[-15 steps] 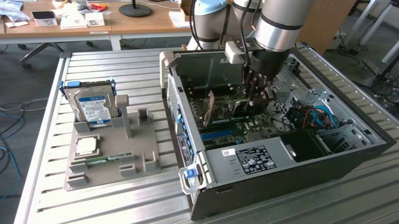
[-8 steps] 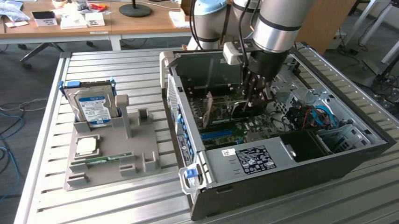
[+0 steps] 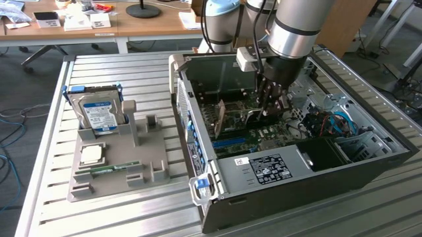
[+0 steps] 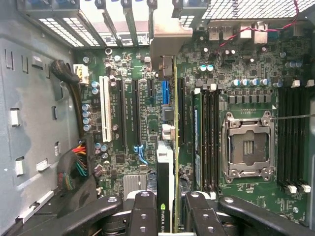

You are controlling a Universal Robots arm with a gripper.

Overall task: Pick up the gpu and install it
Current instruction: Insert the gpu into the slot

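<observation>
Pick-up done. Gripper [image 4: 170, 212] is inside the computer case [image 3: 297, 190], fingers partly closed and clamped on the gpu [image 4: 166, 167]. Card stands upright, edge-on, over the motherboard [image 4: 246, 73] slots, its bracket toward the rear openings. Whether it is fully seated cannot be told.

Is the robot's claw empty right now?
No, the gripper is clamped on the gpu, which stands on edge between its fingers above the motherboard inside the computer case.

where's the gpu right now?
Inside the open computer case, exterior view's right: the gpu stands on edge in the gripper, at the motherboard's expansion slots.
</observation>
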